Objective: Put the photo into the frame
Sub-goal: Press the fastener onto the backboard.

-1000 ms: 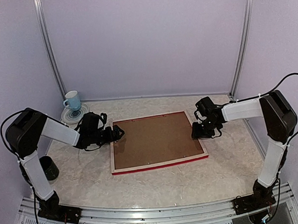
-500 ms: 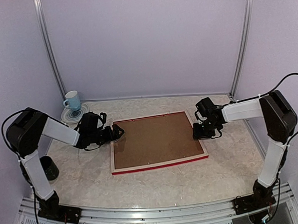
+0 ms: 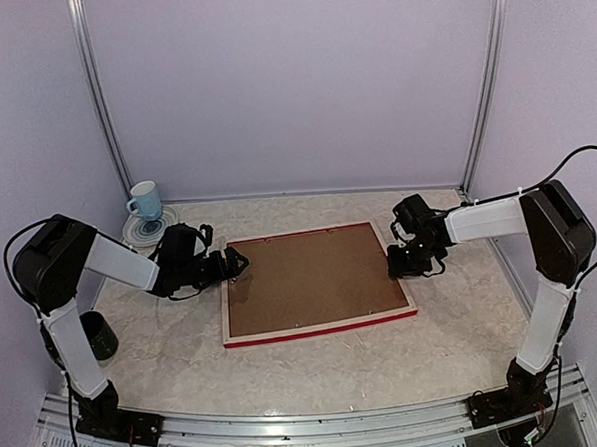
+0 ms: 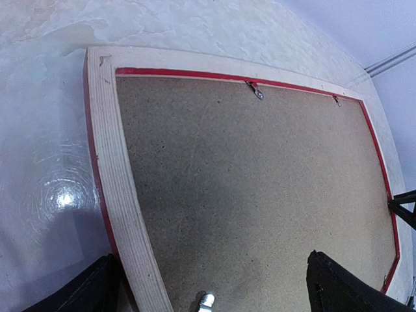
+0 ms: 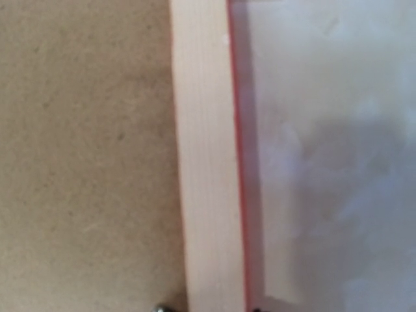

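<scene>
A pale, marbled table (image 3: 316,368) stands inside a booth with lilac walls, and two black-and-white robot arms reach in from its near edge. The frame (image 3: 319,329) lies flat in the middle of the table, face down. Its pale bare-wood back is turned upward, and a thin line of red shows along its outer edges. A brown backing board (image 3: 306,278) fills the opening. In the left wrist view, small metal tabs (image 4: 255,90) sit along the far bar where the board meets the wood. The left gripper (image 3: 235,262) is low at the far end of the frame's left bar. Its two dark fingers (image 4: 94,289) are spread wide apart and hold nothing. One is out over the table beside the red edge, and the other is over the board. The right gripper (image 3: 393,269) is at the frame's right bar, about midway along it. Its wrist camera is very close and blurred. It shows only the board, the pale bar with its red rim, and the table beyond. That gripper's fingers are slightly parted. Far off in the back left corner, a light blue cup (image 3: 145,199) stands on a pale saucer (image 3: 139,232), well apart from the frame. A dark round container (image 3: 99,336) sits near the left arm.
</scene>
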Tool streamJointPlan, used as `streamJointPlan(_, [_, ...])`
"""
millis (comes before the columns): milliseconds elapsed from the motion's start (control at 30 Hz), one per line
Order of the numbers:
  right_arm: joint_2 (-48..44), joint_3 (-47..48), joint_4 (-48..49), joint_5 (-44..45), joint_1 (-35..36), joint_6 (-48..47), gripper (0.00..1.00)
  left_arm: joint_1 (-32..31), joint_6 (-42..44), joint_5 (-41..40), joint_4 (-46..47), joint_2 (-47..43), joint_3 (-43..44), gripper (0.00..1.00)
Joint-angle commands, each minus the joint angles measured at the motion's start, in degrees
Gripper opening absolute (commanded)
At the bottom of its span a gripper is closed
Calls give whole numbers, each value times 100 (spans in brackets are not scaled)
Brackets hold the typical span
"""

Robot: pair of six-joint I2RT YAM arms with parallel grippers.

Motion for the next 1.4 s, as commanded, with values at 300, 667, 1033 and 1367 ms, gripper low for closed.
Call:
streamJointPlan(300, [129,49,-85,26,-33,-182,18,58,-98,150,-266,286,8,99])
streamJointPlan(667, [19,221,-282,-52,-33,-221,41,76,-112,175,-257,285,-5,99])
streamJointPlan(1033, [74,416,-544,93,-33,-368,41,75,-124,184,-264,253,-18,99])
streamJointPlan(1367, [189,288,-539,192,-33,-454,39,75,-140,206,-261,281,-11,99])
